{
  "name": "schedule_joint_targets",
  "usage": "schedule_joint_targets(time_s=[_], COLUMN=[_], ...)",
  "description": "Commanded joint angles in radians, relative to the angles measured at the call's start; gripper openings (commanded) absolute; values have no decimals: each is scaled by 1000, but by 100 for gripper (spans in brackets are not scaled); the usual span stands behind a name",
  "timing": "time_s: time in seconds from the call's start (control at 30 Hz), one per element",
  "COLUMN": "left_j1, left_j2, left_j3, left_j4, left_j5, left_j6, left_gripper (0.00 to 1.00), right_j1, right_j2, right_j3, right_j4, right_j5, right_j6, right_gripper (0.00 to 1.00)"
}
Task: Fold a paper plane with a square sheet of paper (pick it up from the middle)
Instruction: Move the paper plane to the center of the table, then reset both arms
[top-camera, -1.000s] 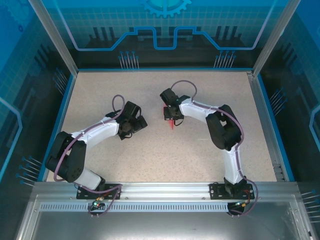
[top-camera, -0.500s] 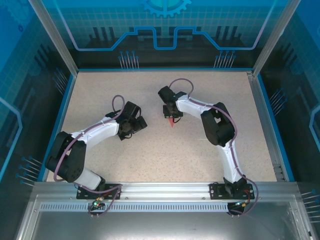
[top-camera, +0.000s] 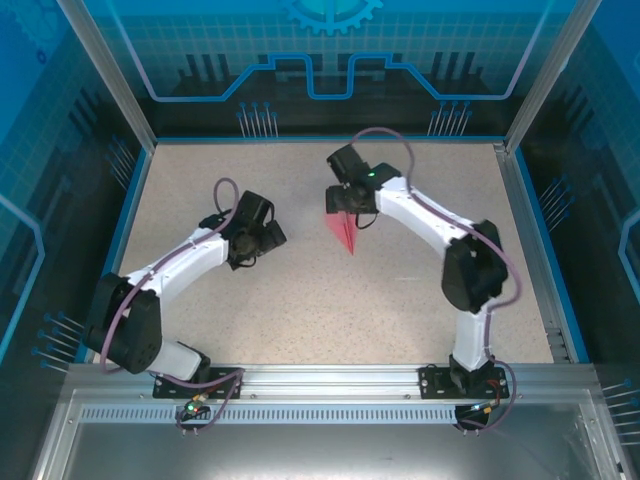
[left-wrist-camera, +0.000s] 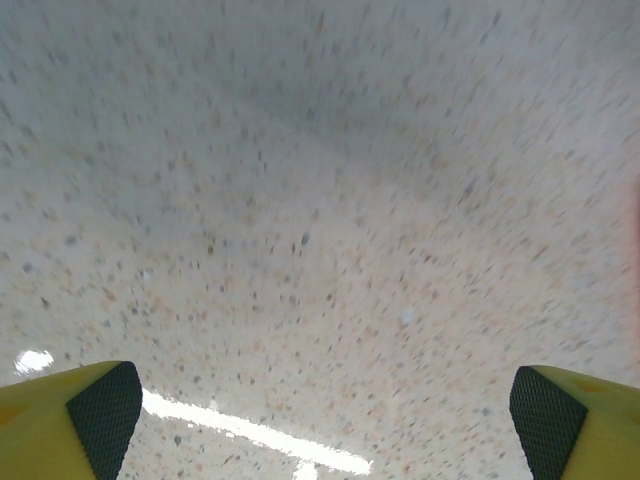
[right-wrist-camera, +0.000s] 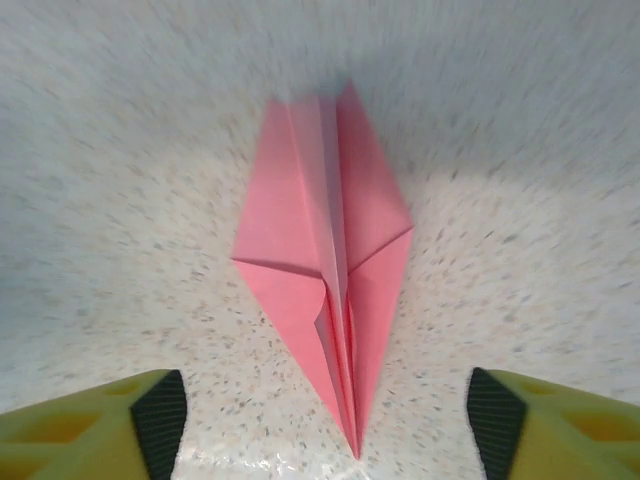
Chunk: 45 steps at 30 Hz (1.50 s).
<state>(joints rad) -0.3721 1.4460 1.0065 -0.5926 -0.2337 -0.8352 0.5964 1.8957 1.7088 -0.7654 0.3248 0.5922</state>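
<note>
The paper plane (right-wrist-camera: 325, 290) lies free on the table (right-wrist-camera: 120, 200) between spread right fingers (right-wrist-camera: 155, 415), left fingers (left-wrist-camera: 100, 410) likewise spread; recommend a straight vertical withdrawal without snagging it.

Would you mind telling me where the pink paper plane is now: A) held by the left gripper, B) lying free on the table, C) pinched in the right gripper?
B: the paper plane lies flat on the table, the right gripper spread open and clear of it.
</note>
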Motion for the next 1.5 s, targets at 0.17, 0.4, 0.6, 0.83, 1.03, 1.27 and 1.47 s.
schedule_joint_targets(time_s=[0.17, 0.4, 0.6, 0.83, 1.03, 1.27, 1.47], left_j1=[116, 215, 246, 281, 343, 379, 392], left_j2=[-122, -239, -315, -382, -355, -229, -114], left_j3=[0, -179, -405, -539, -692, -690, -667], left_j4=[27, 197, 486, 715, 1082, 1219, 1347], left_j5=[-209, -398, -417, -279, -77, 73, 136], left_j6=[191, 275, 448, 630, 738, 762, 775], left_gripper=[99, 99, 99, 98, 99, 99, 98], right_j1=[-110, -312, -463, -484, -485, -517, -538], right_j2=[-338, -530, -661, -662, -597, -520, -463], right_j3=[-280, -639, -1002, -1191, -1270, -1294, -1301], right_j4=[94, 288, 638, 965, 1268, 1441, 1499], right_j5=[245, 380, 322, 242, 95, -13, -94], right_j6=[-100, -162, -235, -387, -490, -519, -523], right_gripper=[99, 100, 99, 99, 99, 99, 100])
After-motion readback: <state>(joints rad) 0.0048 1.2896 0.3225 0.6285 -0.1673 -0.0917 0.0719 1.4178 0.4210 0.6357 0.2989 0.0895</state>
